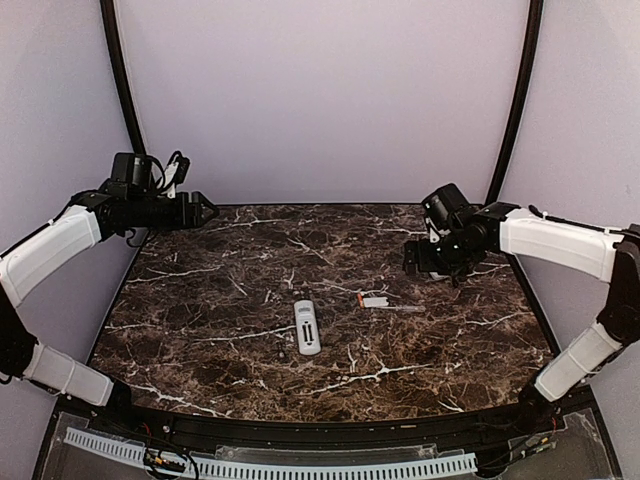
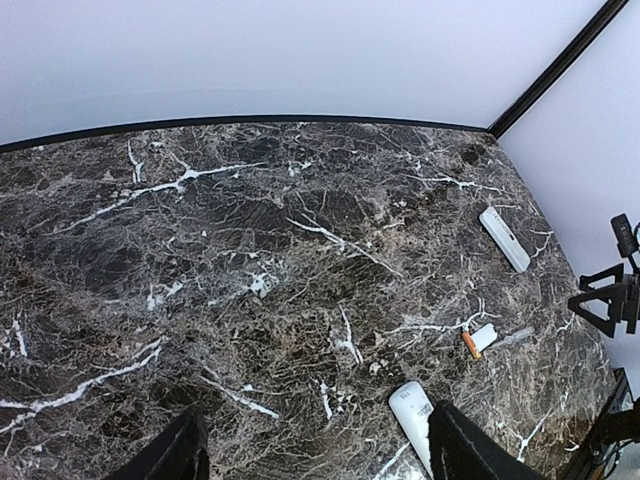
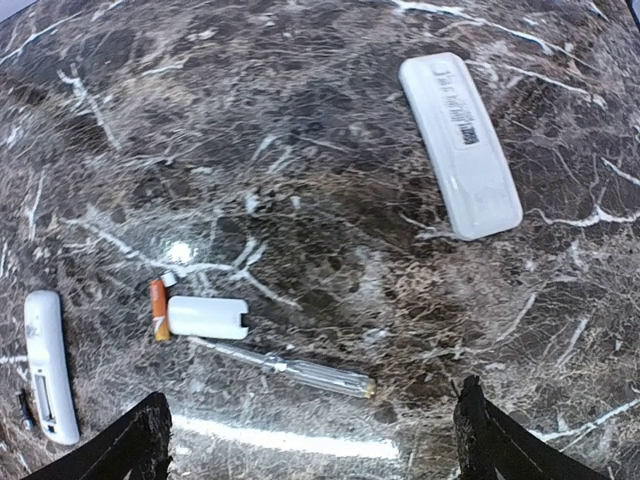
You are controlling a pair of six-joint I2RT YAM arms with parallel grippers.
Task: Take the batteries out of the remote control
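Note:
A white remote lies mid-table with its slotted back up; it also shows in the right wrist view and the left wrist view. One orange battery lies loose on the table against a small white cover; the battery also shows in the top view and the left wrist view. My left gripper is open and empty, high over the far left corner. My right gripper is open and empty, above the table right of the battery.
A thin grey rod with a clear handle lies next to the cover. A white block with a printed label lies further off, also in the left wrist view. A small dark bit lies beside the remote.

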